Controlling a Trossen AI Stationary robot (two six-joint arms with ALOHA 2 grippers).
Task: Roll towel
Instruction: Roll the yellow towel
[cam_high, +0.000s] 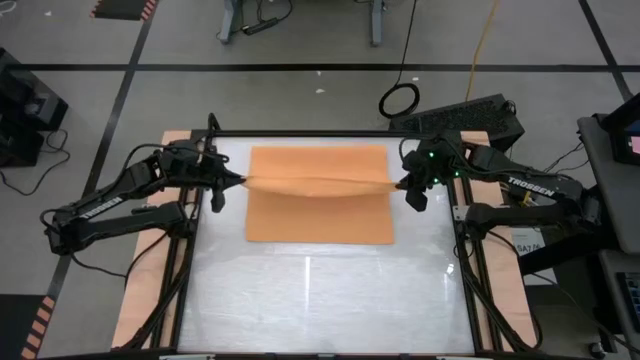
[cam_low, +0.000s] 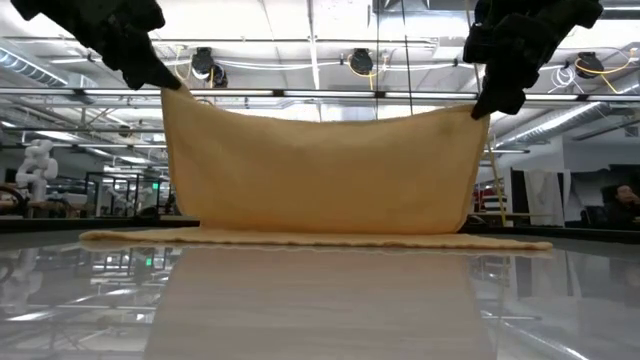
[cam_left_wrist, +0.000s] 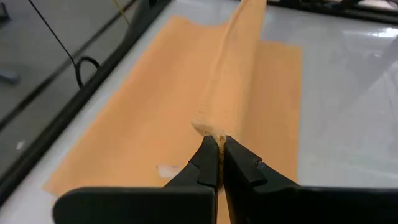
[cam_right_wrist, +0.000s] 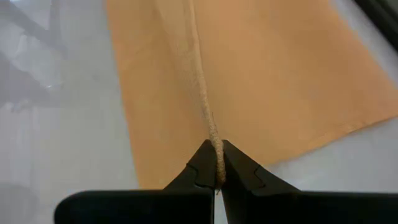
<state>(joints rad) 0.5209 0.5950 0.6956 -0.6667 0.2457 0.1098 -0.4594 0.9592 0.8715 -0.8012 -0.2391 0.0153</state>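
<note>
The orange-tan towel (cam_high: 320, 205) lies across the far half of the white table (cam_high: 320, 300). A ridge (cam_high: 320, 182) running left to right across it is raised. Below the ridge the cloth hangs like a curtain (cam_low: 320, 170), and its lower part lies flat on the table (cam_low: 320, 240). My left gripper (cam_high: 240, 182) is shut on the ridge's left end and my right gripper (cam_high: 400, 185) on its right end. A small white tag (cam_left_wrist: 166, 169) shows on the flat cloth near my left gripper. My left gripper pinches the left end of the raised ridge (cam_left_wrist: 208, 129) between its two fingertips, coming level from the table's left and slanting down. One layer or a fold, I cannot tell. The cloth hangs below the fingers, sagging slightly toward the middle, with its lower part on the table. My right gripper pinches the right end of the raised ridge (cam_right_wrist: 214, 138) between its two fingertips, coming from the table's right and slanting down. The thin edge runs straight away from the fingers. The cloth hangs below them, its lower part resting on the table.
Black frame rails (cam_high: 200, 260) run along both sides of the table. A black box (cam_high: 465, 118) stands behind the far right corner. The near half of the tabletop (cam_high: 320, 310) is bare and glossy. The room behind shows in the low view.
</note>
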